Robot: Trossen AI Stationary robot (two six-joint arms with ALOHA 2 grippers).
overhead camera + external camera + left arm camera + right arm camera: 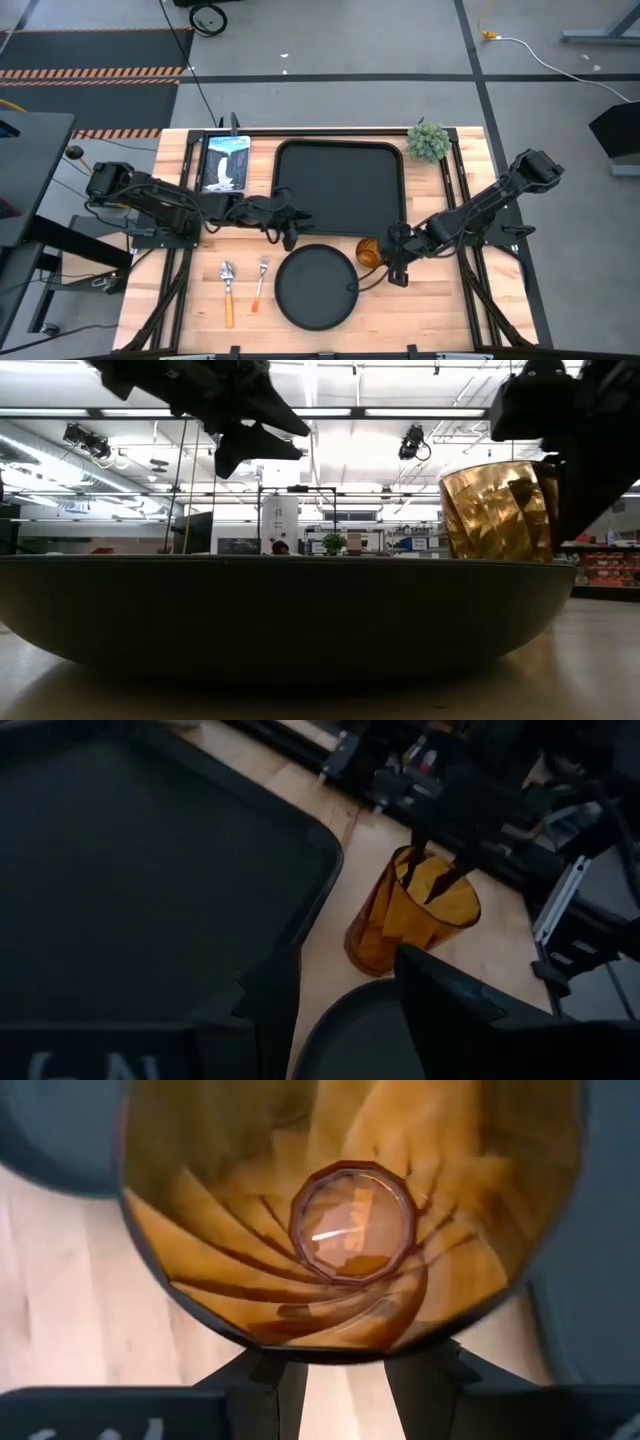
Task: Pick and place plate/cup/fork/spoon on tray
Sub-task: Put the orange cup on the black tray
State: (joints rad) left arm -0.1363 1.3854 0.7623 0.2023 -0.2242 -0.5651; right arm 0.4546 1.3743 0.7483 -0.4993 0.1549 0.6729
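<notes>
The amber cup (369, 252) stands on the table between the black tray's (340, 150) near right corner and the round black plate (315, 288). My right gripper (390, 258) is open and points down at the cup's right side. Its fingertips (447, 882) are below rim level. My left gripper (291, 228) is open and empty above the tray's near left corner. The fork (260, 284) and spoon (228, 291) lie side by side on the table, left of the plate. My right gripper has both fingers at the cup's wall near the rim (330, 1352), coming from above and from the table's right. They show dark through the amber. I cannot tell whether they are inside or outside the wall, or whether they touch it.
A small green potted plant (428, 142) stands at the far right corner. A flat printed box (225, 162) lies left of the tray. Bare wood shows right of the plate and along the near edge.
</notes>
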